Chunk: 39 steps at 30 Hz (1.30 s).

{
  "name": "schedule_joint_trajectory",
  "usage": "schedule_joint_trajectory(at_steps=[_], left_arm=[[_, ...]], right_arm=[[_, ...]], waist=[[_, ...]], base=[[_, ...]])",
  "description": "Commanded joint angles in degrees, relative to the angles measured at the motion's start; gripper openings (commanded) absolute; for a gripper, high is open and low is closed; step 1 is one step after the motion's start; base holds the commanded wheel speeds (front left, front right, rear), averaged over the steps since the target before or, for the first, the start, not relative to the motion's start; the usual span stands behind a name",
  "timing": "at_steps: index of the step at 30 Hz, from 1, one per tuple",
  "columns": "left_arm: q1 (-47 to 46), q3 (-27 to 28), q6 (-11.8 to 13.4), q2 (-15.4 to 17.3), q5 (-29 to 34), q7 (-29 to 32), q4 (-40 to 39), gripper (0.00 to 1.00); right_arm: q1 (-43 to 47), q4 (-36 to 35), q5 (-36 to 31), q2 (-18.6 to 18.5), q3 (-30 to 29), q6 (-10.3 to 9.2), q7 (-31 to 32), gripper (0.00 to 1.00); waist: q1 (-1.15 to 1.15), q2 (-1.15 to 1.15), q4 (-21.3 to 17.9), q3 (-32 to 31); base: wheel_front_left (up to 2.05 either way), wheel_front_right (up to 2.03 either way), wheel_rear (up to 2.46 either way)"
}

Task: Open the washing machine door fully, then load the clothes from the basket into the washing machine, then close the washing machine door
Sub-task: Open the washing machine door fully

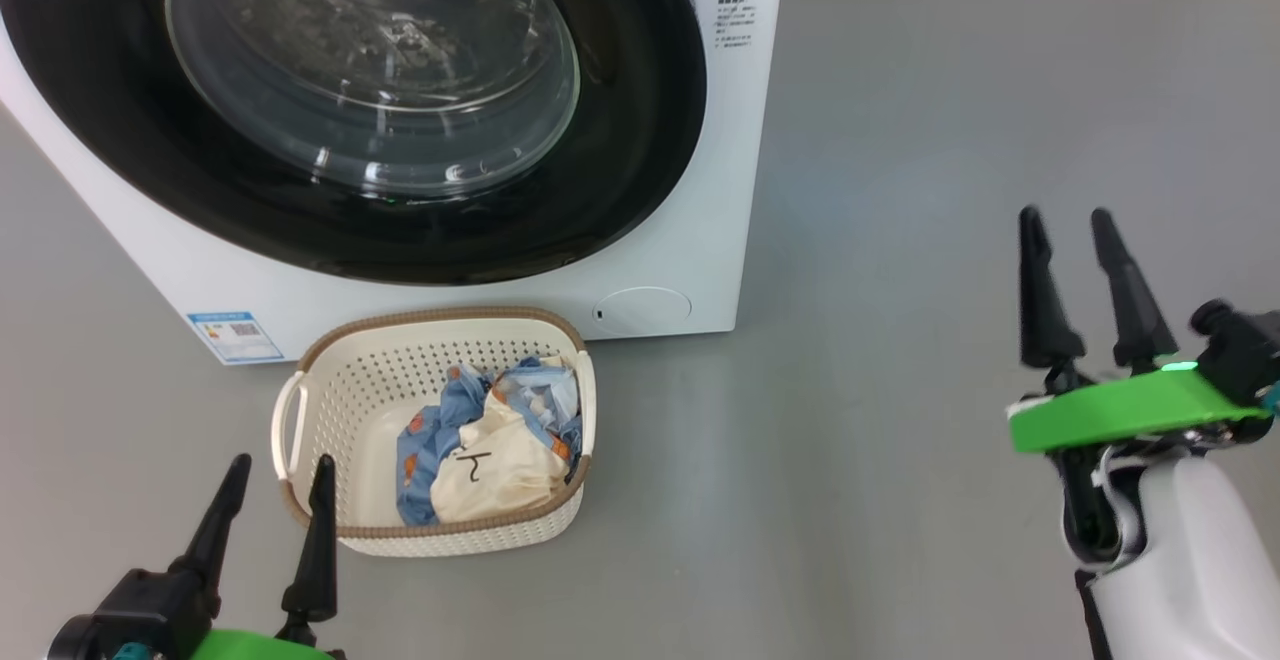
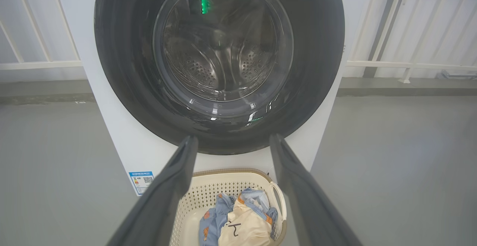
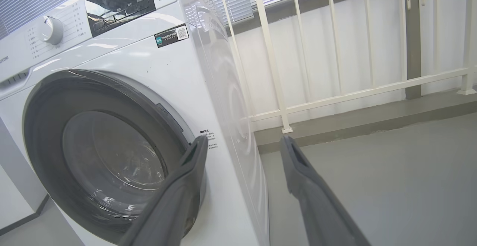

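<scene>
The white washing machine (image 1: 690, 240) stands ahead with its round glossy black door (image 1: 640, 140) shut flat against its front. In front of it on the floor sits the cream basket (image 1: 330, 410), holding the clothes (image 1: 500, 450), a light blue printed piece and a cream one. My left gripper (image 1: 280, 465) is open, just left of the basket's near corner, and nothing is between its fingers. Off to the right over bare floor, my right gripper (image 1: 1065, 215) hangs open and empty. Through the left wrist view the door (image 2: 316, 71), basket (image 2: 208, 197) and clothes (image 2: 242, 223) lie straight ahead.
Grey floor (image 1: 900, 440) spreads to the right of the machine. A white railing (image 3: 335, 97) and a wall run behind and beside the machine. A control panel with a dial (image 3: 50, 30) tops the machine's front.
</scene>
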Motion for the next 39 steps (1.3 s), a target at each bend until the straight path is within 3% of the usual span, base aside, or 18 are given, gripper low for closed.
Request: schedule_joint_trajectory(at_steps=[1,3,9,10,11,12,13,23,39], left_arm=[[-2.01,1.53,-0.15,0.67,-0.25,-0.37,-1.09,1.0],[-2.12,1.41,-0.15,0.67,-0.25,-0.37,-1.05,1.0],[-2.67,0.82,-0.15,0.67,-0.31,-0.37,-0.87,1.0],[-2.81,0.69,-0.15,0.67,-0.31,-0.37,-0.85,1.0],[-2.97,0.55,-0.15,0.67,-0.31,-0.37,-0.83,1.0],[-3.14,0.41,-0.15,0.67,-0.34,-0.37,-0.83,1.0],[-3.33,0.32,-0.15,0.67,-0.36,-0.37,-0.83,1.0],[-4.89,-0.56,-0.12,0.67,-0.7,-0.37,-0.84,1.0],[-8.14,-3.62,1.28,0.67,-2.19,-0.37,-2.47,1.0]], right_arm=[[-3.14,-0.63,3.85,-0.03,0.45,-0.06,-0.67,1.0],[-3.84,-0.12,5.79,-0.13,0.16,-0.06,-0.67,1.0],[-7.9,4.56,20.67,-0.47,-0.96,-0.06,0.21,1.0],[-8.6,5.15,23.5,-0.57,-1.0,-0.06,1.04,0.91],[-9.27,5.67,26.26,-0.76,-1.3,-0.06,1.79,0.59],[-9.9,6.16,28.47,-1.25,-1.56,-0.06,2.52,0.34],[-10.54,6.64,30.66,-1.66,-1.81,-0.06,3.27,0.0],[-17.14,11.77,45.4,-6.03,-2.25,-0.06,15.76,0.0],[-33.53,23.48,56.79,-10.62,-5.48,-0.06,39.78,0.0]], waist=[[0.0,0.0,0.64,0.74],[0.0,0.0,0.8,0.95],[0.0,0.0,1.53,2.03],[0.0,0.0,1.66,2.25],[0.0,0.0,1.8,2.47],[0.0,0.0,1.97,2.76],[0.0,0.0,2.1,3.0],[0.0,0.0,3.85,5.87],[0.0,0.0,6.93,12.27]], base=[[0.0,0.0,0.0],[0.0,0.0,0.0],[0.0,0.0,0.0],[0.0,0.0,0.0],[0.0,0.0,0.0],[0.0,0.0,0.0],[0.0,0.0,0.0],[0.0,0.0,0.0],[0.0,0.0,0.0]])
